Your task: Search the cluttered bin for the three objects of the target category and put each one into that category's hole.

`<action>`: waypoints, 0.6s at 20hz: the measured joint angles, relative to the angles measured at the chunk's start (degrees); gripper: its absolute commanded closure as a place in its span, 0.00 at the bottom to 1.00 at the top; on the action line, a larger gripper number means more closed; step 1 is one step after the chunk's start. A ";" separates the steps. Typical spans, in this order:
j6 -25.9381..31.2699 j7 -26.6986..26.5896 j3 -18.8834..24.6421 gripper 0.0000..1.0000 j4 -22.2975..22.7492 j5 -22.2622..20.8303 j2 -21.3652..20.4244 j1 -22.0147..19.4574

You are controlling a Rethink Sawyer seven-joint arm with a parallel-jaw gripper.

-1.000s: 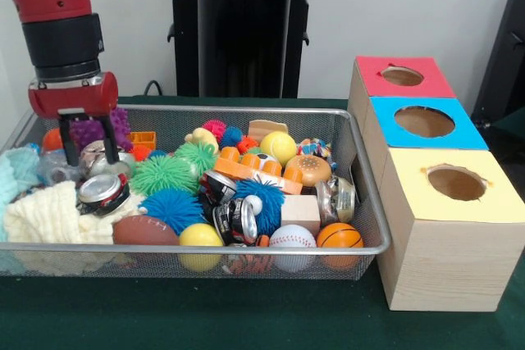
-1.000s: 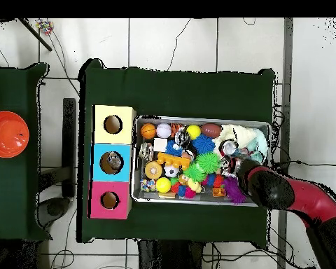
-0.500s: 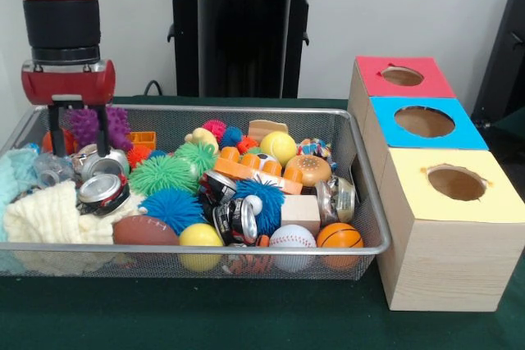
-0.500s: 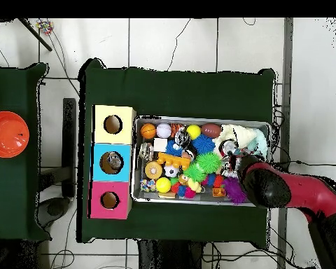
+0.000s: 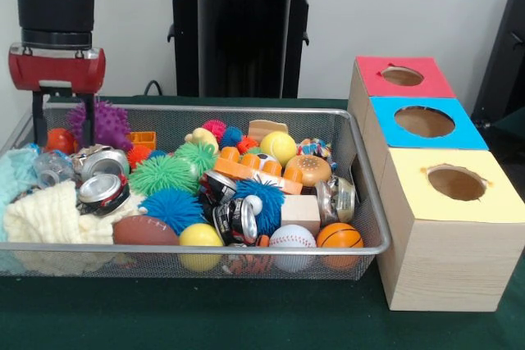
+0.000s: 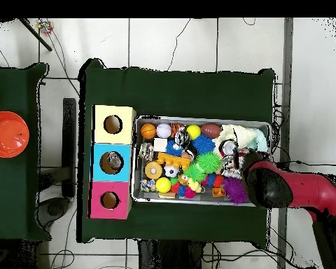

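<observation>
Claw [image 5: 61, 120], prongs parted and empty, above the wire-mesh bin's [image 5: 361, 171] left end; crushed cans [image 5: 102, 192] at 5 o'clock below.

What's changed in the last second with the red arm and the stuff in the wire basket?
The gripper has lifted a little and shifted sideways at the silver wire-mesh basket, its fingers open and empty; it took nothing. The crushed silver can, purple spiky ball and the three coloured-top wooden boxes stayed put.

Arm [image 5: 56, 6] cut off at top; hides bin [image 6: 199, 119] corner overhead.
</observation>
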 measured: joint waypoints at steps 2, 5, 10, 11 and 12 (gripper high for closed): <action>-0.01 0.00 -0.12 0.00 -0.26 -0.61 0.48 0.01; -0.01 0.00 -0.43 0.00 -0.51 -1.46 1.42 0.00; -0.01 0.00 -1.02 0.00 -0.94 -2.53 3.96 -0.01; -0.01 0.00 -1.11 0.00 -0.98 -2.62 4.35 -0.01; -0.01 0.00 -1.40 0.00 -1.11 -2.90 5.68 -0.01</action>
